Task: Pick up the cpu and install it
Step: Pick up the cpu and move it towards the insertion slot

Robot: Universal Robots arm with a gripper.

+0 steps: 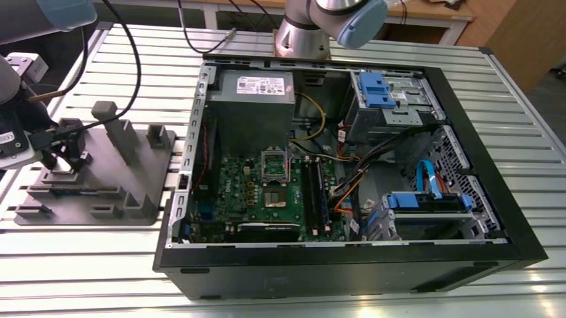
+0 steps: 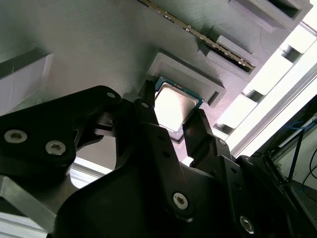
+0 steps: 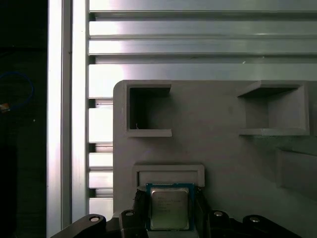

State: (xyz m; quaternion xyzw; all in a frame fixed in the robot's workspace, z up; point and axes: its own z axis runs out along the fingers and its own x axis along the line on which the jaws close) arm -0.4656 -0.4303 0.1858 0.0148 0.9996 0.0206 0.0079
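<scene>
The cpu [image 3: 168, 208], a small square chip with a silver-grey top, lies on the grey plastic fixture [image 3: 223, 148] beside a raised bracket. In the second wrist view the cpu [image 2: 173, 101] sits between my two black fingers. My gripper [image 3: 169, 214] hugs two opposite edges of the chip, with one finger [image 3: 140, 210] tight against one of them. In the exterior view the gripper [image 1: 55, 159] is down on the fixture [image 1: 97, 179] at the exterior view's left, well away from the green motherboard [image 1: 256, 192] in the open computer case [image 1: 354, 258].
Tall grey posts [image 1: 119, 132] rise from the fixture near the gripper. The case holds a power supply [image 1: 252, 89], blue drive brackets [image 1: 425, 202] and loose cables [image 1: 354, 165]. A second arm's base [image 1: 305, 33] stands behind the case. A ribbed metal table [image 1: 89, 265] lies under everything.
</scene>
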